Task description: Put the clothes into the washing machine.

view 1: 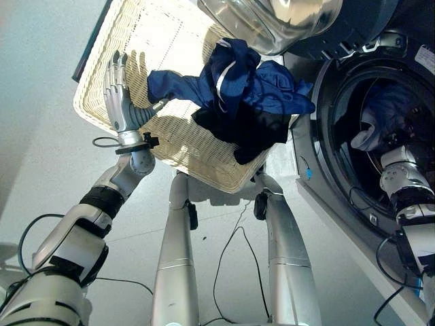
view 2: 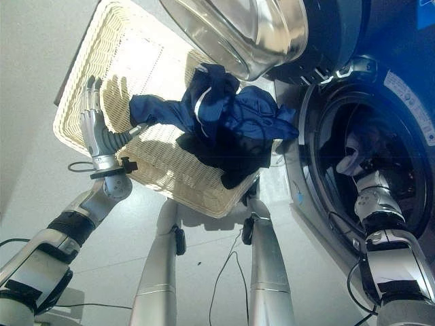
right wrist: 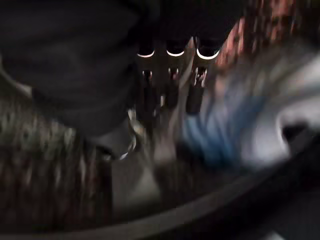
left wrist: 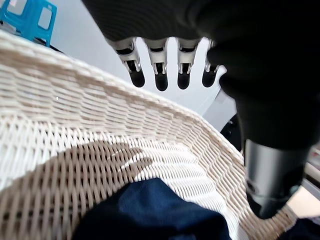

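Straight silver fingers of the left hand [view 1: 121, 102] hover over the near rim of the shallow cream woven wicker basket [view 1: 136, 41], spread and relaxed, holding nothing; its wrist view shows the dark tips lined up above the weave with blue cloth just below. Piled toward the basket's far side, nearest the machine, lies the heap of dark navy blue clothes with a white stripe [view 1: 238, 95], one sleeve trailing toward the left hand, part of the heap draping over the rim. Beside the basket stands the dark front-loading washing machine [view 2: 326, 41] with its glass door [view 2: 245, 27] swung open above. Inside the round drum opening [view 1: 380, 122] a pale blue-and-white garment [view 2: 350, 156] is already in, and the right hand [view 2: 370, 197] reaches in beside it; its fingers are opening to let go of that cloth. To do this well, I judge the right hand should push the garment deep, clear of the door seal, then withdraw without snagging cloth, while the left gathers the trailing sleeve so the heap lifts as one bundle
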